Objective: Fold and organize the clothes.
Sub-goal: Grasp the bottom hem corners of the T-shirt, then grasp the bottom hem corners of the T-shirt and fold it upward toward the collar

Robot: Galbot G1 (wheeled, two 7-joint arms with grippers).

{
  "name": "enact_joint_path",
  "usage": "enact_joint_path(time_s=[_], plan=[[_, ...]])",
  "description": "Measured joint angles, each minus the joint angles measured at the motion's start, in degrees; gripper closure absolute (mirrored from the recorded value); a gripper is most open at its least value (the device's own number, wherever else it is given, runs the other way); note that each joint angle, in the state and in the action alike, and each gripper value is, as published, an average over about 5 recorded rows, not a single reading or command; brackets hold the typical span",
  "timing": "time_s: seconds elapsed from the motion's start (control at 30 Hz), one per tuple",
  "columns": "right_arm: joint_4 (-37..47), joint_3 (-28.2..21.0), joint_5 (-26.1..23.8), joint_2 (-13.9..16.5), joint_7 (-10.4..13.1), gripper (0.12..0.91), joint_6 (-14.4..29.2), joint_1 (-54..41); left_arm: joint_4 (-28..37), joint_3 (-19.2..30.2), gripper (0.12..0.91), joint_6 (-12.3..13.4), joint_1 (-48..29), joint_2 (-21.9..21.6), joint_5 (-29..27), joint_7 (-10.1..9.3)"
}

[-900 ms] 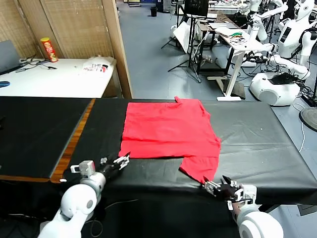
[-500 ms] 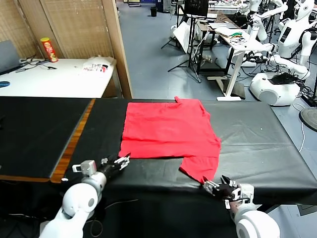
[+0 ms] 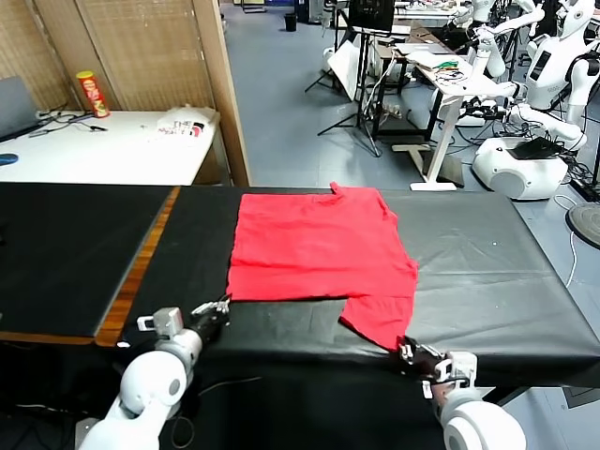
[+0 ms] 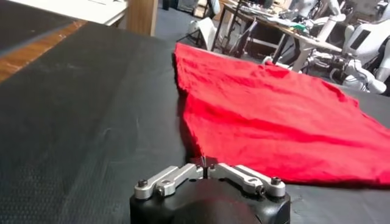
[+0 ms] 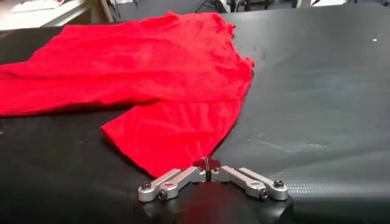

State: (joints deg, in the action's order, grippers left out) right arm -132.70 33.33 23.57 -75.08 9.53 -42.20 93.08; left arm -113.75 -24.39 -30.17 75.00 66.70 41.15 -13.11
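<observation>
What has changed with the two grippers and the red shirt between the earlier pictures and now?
Both grippers closed. The left gripper, shut and empty, is still at the T-shirt's near-left corner. The right gripper, also shut, now sits at the tip of the near sleeve, pinching the cloth. The T-shirt stayed flat in place on the black table.

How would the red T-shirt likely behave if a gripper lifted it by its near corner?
The red T-shirt lies flat with soft creases, so it would probably droop limply. It looks like thin cloth, likely light. On the black table cover, a push would likely bunch it rather than slide it whole.
</observation>
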Motion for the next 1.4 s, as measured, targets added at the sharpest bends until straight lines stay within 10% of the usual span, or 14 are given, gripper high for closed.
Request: enact_joint_path(time_s=[0.23,0.53,1.4], plan=[[-1.3,1.2,1.7,0.6,-1.7,0.903,0.9,0.5,-5.6,-2.5,0.905,-0.5,4.9,-1.9,1.5,-0.73],[9.6,-0.9,3.2,4.2,-4.6,0.903,13.4,-10.5,-8.5,-3.3,0.905,3.5,5.9,-1.8,2.1,-0.63],[43.6,-14.3,2.2,8.5,-9.7,0.903,24.6,-42.7,8.0,1.8,0.905,7.2,-10.2,-0.8,-3.9,-0.16]])
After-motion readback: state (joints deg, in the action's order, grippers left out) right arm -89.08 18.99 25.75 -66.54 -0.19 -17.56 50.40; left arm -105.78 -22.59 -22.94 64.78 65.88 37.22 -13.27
